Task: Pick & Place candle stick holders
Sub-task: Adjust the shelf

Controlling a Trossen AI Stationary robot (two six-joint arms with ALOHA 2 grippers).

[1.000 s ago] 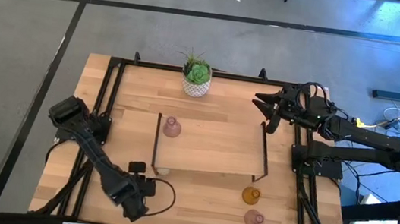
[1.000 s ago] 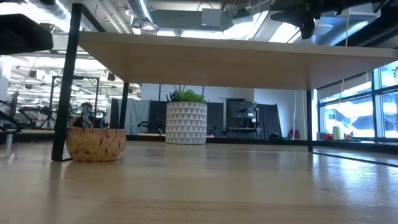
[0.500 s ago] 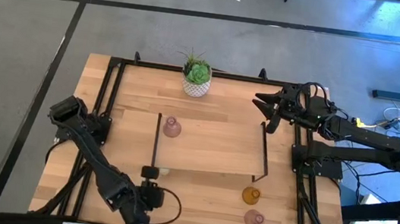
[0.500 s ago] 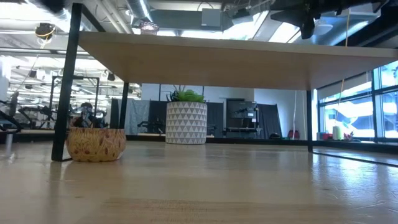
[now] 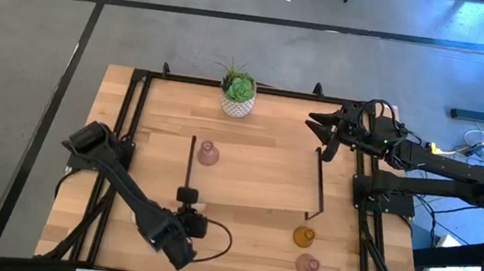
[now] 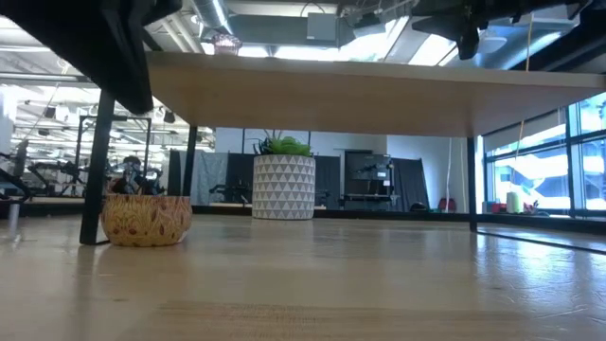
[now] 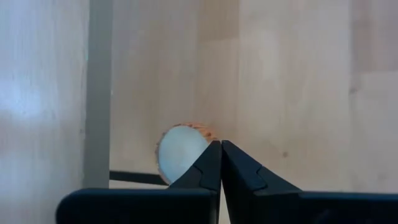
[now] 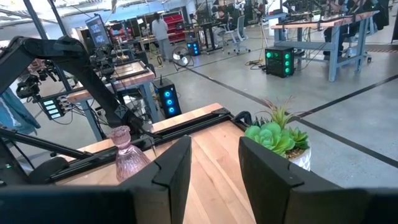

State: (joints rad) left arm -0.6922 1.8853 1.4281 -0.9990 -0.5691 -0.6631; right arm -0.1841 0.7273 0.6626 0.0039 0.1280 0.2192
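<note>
While the right gripper [image 5: 317, 124] waits over the table's [image 5: 248, 238] far right part, by the shelf's [image 5: 255, 179] far right corner, fingers parted and holding nothing, the left gripper [image 5: 186, 195] hangs at the shelf's near left corner. Its fingers [image 7: 208, 168] are pressed together with nothing between them, and their tips point at a cream holder [image 7: 179, 152] lying just ahead (whether they touch it cannot be told). That holder is on the table beside the shelf's near left leg [image 6: 95, 170], where the low view shows its woven-looking tan side [image 6: 146, 220].

A pink holder [image 5: 208, 155] stands upright on top of the shelf near its far left corner; the right wrist view also catches it [image 8: 126, 155]. An amber holder [image 5: 304, 237] stands on the table just off the shelf's near right corner, and a second pink one [image 5: 306, 265] stands beside it, closer to the near edge. The two are apart.

A potted plant [image 5: 238, 92] sits at the middle of the table's far edge.
</note>
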